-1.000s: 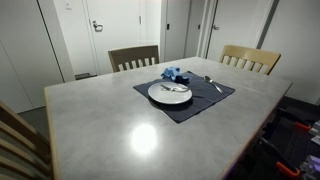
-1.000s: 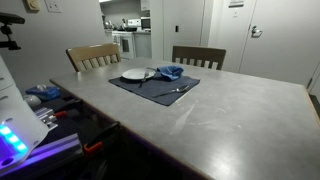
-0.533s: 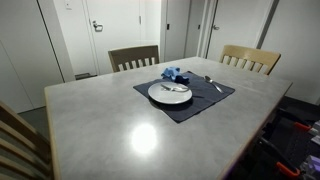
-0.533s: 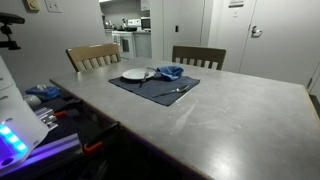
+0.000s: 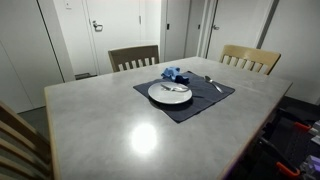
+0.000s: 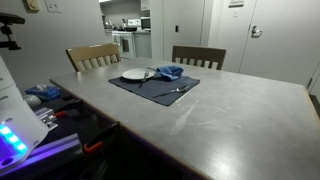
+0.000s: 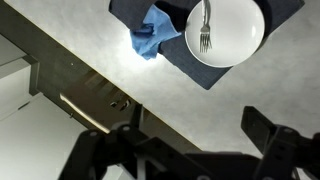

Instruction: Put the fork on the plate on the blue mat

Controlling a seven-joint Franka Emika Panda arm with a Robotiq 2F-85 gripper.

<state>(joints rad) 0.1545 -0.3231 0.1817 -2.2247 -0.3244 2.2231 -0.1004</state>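
In an exterior view the silver metal fork (image 5: pixel 174 89) is only a faint streak on the round white plate (image 5: pixel 170 95), which sits on the dark blue mat (image 5: pixel 205 100) near the grey table's (image 5: pixel 100 130) far edge. The arm is out of frame. In an exterior view the plate (image 6: pixel 135 74) is small, but the fork can be made out. In the wrist view the fork (image 7: pixel 204 28) lies on the plate, and the gripper (image 7: pixel 190 150) hangs high above the table. Its blurred dark fingers (image 7: pixel 275 145) are spread wide and hold nothing.

Plain white on the plate (image 7: pixel 225 28), silvery grey on the fork (image 7: pixel 204 25). Deep navy, no pattern, on the mat (image 5: pixel 200 105). Brighter blue on the crumpled cloth (image 7: pixel 150 38). Pale grey with faint mottling and a white glare patch across the table (image 5: pixel 100 130). Light tan wood on the chairs (image 5: pixel 133 57), white on the door (image 5: pixel 115 25).
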